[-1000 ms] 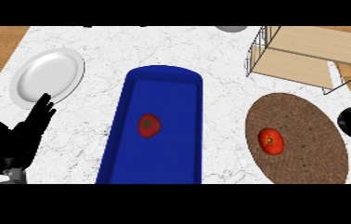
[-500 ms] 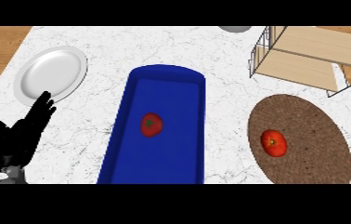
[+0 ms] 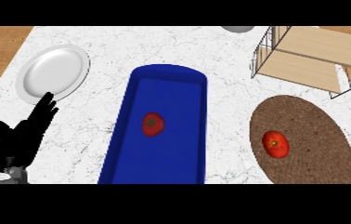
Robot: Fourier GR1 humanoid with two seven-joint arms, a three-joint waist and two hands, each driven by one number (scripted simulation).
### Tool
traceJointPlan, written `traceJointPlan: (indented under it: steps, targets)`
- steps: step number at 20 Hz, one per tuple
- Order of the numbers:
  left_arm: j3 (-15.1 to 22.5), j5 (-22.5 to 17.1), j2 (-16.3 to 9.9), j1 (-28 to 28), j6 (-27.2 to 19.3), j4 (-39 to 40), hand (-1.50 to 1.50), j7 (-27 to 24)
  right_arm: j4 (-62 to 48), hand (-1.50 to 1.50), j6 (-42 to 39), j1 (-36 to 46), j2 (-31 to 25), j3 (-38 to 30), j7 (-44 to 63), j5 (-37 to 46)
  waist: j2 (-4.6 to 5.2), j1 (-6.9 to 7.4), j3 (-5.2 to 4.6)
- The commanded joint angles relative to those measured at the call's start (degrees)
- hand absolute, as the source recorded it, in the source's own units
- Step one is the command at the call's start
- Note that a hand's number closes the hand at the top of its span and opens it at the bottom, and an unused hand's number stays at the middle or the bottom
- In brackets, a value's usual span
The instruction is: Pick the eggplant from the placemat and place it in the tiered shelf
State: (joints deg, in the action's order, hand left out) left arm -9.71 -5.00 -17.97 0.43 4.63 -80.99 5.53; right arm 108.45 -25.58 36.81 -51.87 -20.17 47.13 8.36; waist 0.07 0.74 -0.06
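Observation:
A red, round, tomato-like vegetable (image 3: 275, 144) with a green stem lies on the round brown placemat (image 3: 308, 118) at the right. This is the eggplant. The wooden tiered shelf (image 3: 305, 56) with a wire frame stands behind the placemat at the top right. My left hand (image 3: 27, 130) rests open, fingers up, at the lower left edge, far from the placemat. My right hand is out of view.
A long blue tray (image 3: 122, 139) in the middle holds a second red vegetable (image 3: 153, 124). A white plate (image 3: 53, 72) lies at the left, just beyond the left hand. A grey bowl (image 3: 238, 29) shows at the top edge.
A dark shape at the right edge, seen one second ago, is gone from view. The left hand has stayed in place. Nothing on the counter has moved.

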Motion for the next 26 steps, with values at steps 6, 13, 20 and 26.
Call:
traceJointPlan:
  steps: [6,13,20,26]
  targets:
    - [-0.7,0.0,0.4,-0.7,0.2,-2.0,0.00,2.0,-17.7,1.50,3.2,8.7,-1.2,7.3,-8.7,10.5,0.15,0.46,0.02]
    - [-0.4,1.3,1.0,-2.1,0.4,-0.9,0.00,2.2,-21.6,1.50,7.1,6.9,2.2,8.4,-12.9,16.6,-0.05,-0.30,0.04]
    - [-0.1,2.0,2.4,-1.9,-0.8,-2.0,0.00,2.5,-43.1,1.50,15.8,12.6,5.1,8.7,-26.4,21.5,0.28,0.46,0.08]
    - [-0.5,3.2,3.0,-1.4,0.1,3.3,0.00,-3.2,-50.4,1.50,20.2,15.6,6.5,6.4,-23.2,23.5,0.19,-0.05,0.03]
